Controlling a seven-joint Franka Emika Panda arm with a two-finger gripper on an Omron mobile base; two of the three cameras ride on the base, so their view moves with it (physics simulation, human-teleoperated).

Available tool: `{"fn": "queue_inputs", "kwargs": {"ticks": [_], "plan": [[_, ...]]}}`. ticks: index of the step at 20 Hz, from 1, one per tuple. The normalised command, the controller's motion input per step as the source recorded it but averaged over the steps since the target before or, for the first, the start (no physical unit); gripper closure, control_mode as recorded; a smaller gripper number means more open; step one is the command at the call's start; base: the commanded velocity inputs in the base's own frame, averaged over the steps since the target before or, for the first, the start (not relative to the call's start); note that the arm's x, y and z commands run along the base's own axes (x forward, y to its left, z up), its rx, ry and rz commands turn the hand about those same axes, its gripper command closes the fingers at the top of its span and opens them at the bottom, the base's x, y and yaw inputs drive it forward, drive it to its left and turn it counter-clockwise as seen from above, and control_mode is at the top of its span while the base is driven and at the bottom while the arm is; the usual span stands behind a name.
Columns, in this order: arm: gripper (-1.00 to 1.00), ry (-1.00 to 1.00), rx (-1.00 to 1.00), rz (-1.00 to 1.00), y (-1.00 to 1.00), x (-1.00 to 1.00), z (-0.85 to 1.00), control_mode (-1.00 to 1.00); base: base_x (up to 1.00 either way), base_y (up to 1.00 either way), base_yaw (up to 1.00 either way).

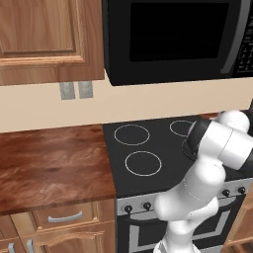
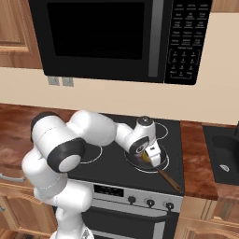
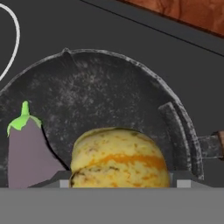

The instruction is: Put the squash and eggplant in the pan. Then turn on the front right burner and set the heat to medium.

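Here the claw [image 2: 152, 158] grasps the squash [image 3: 119, 158] right over the pan [image 3: 109, 87], eggplant [image 3: 27, 153] lying inside beside it, so best release low, clear of the eggplant.

The white arm [image 2: 79, 140] starts at the lower left of the right base view and bends like a big elbow. It stretches across to the middle of the picture. The hand tips downward there, and the gripper [image 2: 150, 158] sits low, just right of center. In the left base view the arm [image 1: 207, 163] rises at the lower right and bends toward the right edge
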Motion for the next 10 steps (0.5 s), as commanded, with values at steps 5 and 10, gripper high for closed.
{"fn": "queue_inputs", "kwargs": {"ticks": [5, 10], "plan": [[1.0, 0.01, 0.0, 0.0, -0.08, 0.07, -0.13, -1.0, 0.0, 0.0, 0.0], [1.0, 0.03, 0.0, 0.0, 0.0, 0.09, -0.1, -1.0, 0.0, 0.0, 0.0]]}}
